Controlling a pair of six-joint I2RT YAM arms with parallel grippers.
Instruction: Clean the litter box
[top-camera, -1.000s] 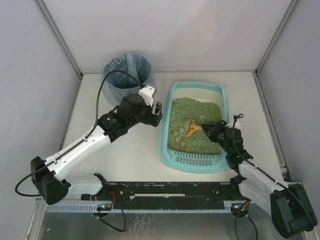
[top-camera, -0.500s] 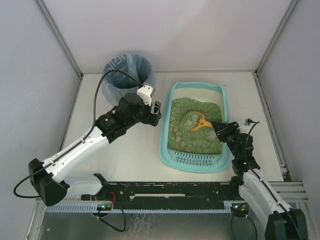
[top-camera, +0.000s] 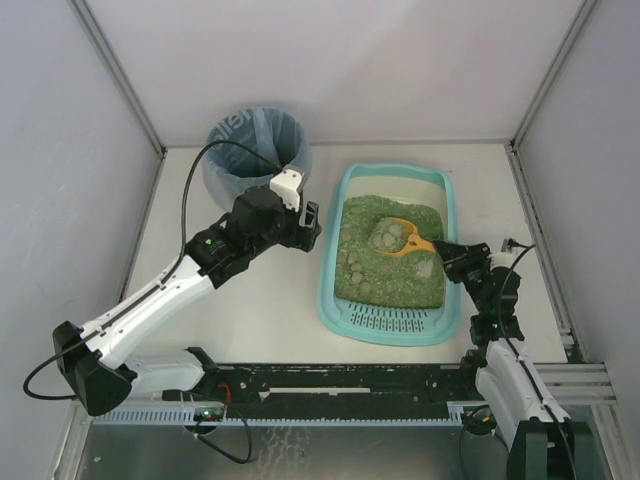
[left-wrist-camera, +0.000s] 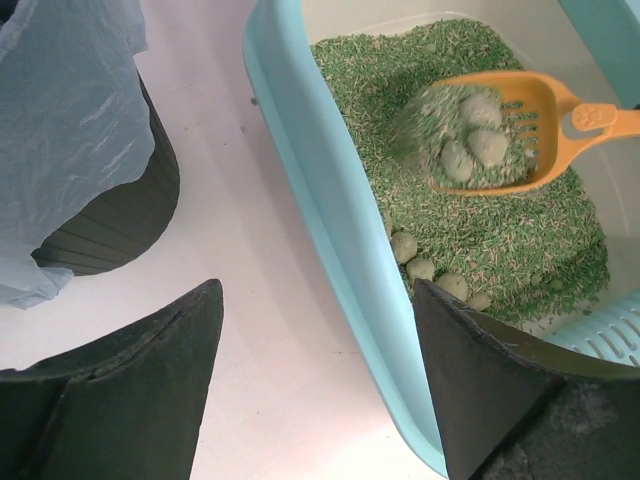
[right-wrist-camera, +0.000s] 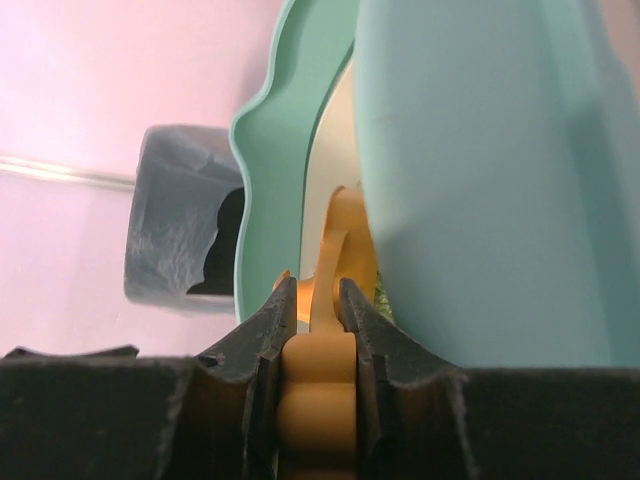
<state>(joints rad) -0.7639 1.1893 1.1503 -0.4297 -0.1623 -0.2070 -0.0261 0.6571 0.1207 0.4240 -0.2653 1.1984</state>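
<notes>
The light-teal litter box (top-camera: 329, 290) lies right of centre on the table (top-camera: 250, 310), green litter (top-camera: 385, 282) inside, grille (top-camera: 390, 318) nearest me. My left gripper (top-camera: 312, 226) hangs agape beside its left rim; my right gripper (top-camera: 445, 253), over its right rim, clamps the loaded orange scoop (top-camera: 405, 240).

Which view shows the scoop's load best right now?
Left wrist: the orange scoop shows its bowl, clumps plainly inside. Top external shows it small; right wrist sees only the handle, edge-on.

White tabletop (top-camera: 270, 315), pale walls (top-camera: 350, 60), prob. alu corner posts (top-camera: 120, 85)
</notes>
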